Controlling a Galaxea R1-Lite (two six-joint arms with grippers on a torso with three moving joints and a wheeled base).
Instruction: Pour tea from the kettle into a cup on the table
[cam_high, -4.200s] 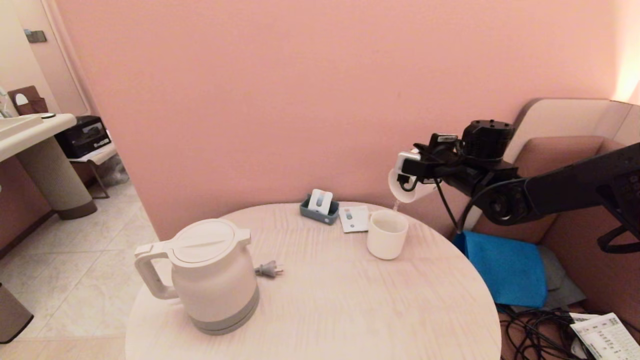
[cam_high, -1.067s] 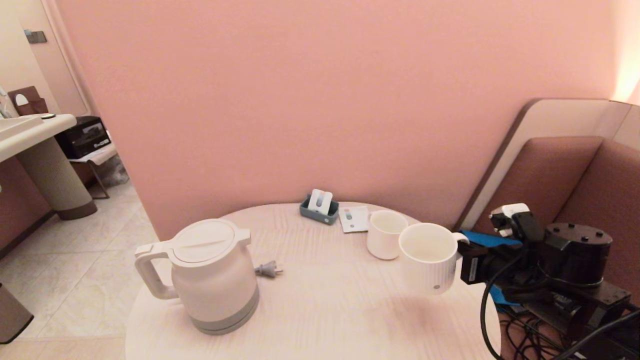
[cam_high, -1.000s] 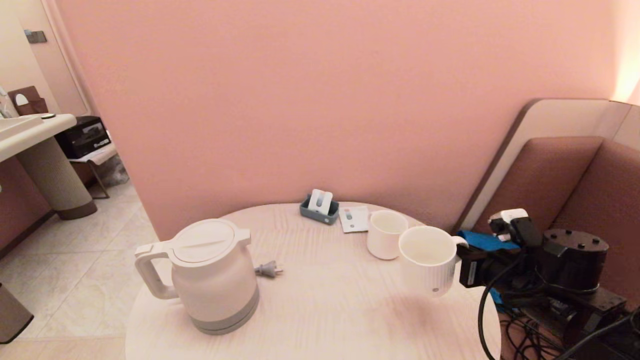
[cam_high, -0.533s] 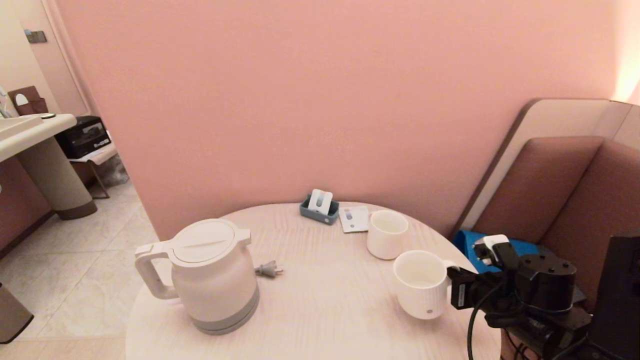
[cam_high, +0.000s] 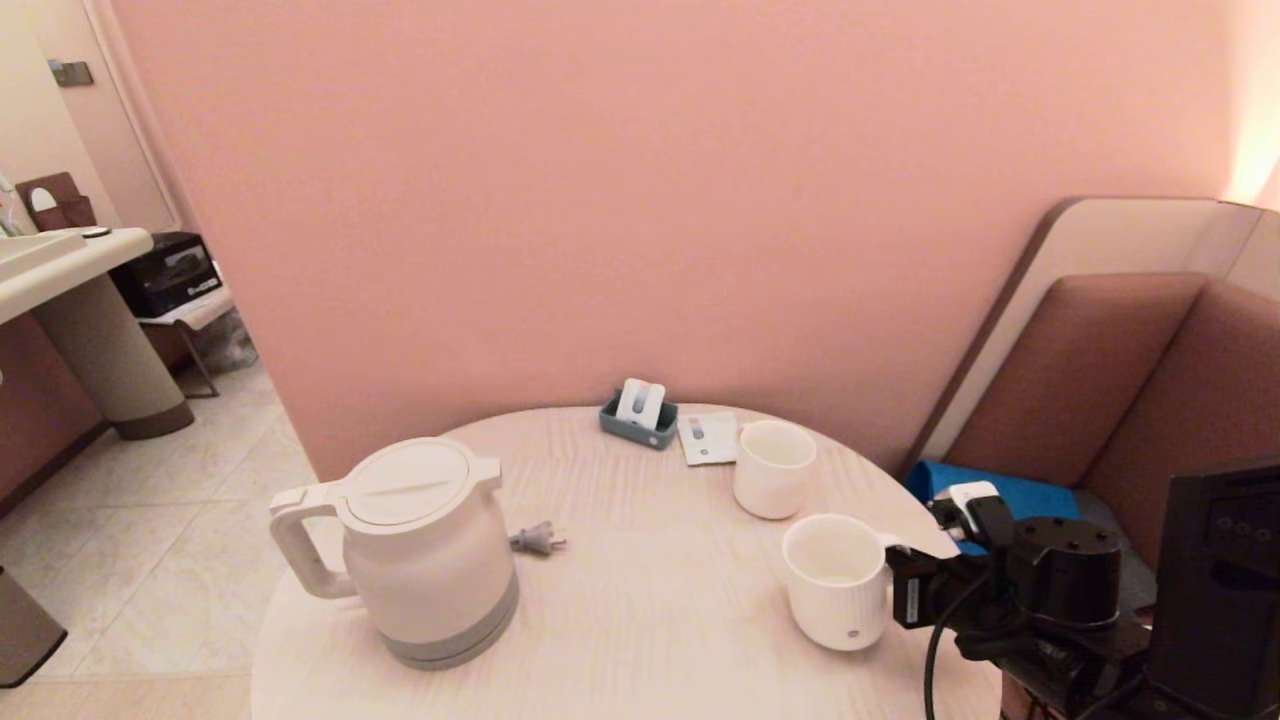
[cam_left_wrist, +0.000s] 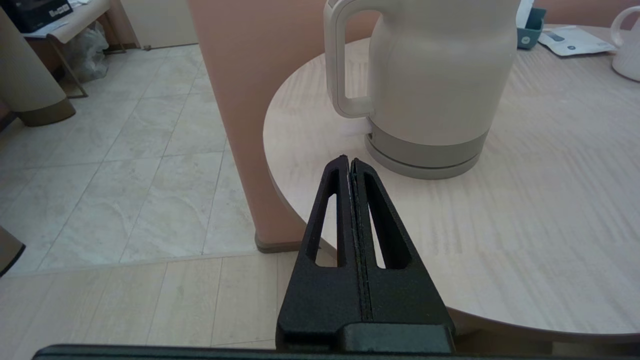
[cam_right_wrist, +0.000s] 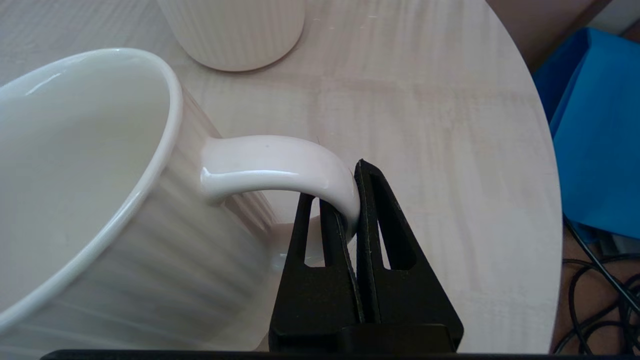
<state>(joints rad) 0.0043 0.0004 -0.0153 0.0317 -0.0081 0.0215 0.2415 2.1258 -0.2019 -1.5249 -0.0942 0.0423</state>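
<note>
The cream-white kettle (cam_high: 420, 550) stands upright on the left of the round pale table (cam_high: 650, 600), its loop handle turned left. The ribbed white cup (cam_high: 835, 585) is upright, down at the tabletop near the right front edge. My right gripper (cam_high: 897, 590) is shut on its handle from the right. In the right wrist view the fingers (cam_right_wrist: 370, 210) pinch the handle's outer curve (cam_right_wrist: 280, 165), and the cup (cam_right_wrist: 100, 200) looks empty. My left gripper (cam_left_wrist: 350, 162) is shut and empty, well above the table's left front edge, short of the kettle (cam_left_wrist: 435, 75).
A second white cup (cam_high: 773, 468) stands behind the held one. At the back are a blue-grey holder (cam_high: 638, 415) and a flat sachet (cam_high: 706, 440). A loose plug (cam_high: 537, 539) lies beside the kettle. Right of the table are a blue cloth (cam_high: 1030, 495) and a brown sofa.
Four seconds ago the right gripper held the ribbed cup tipped above the second cup. It has since turned the cup upright and lowered it forward to the table's right front.
</note>
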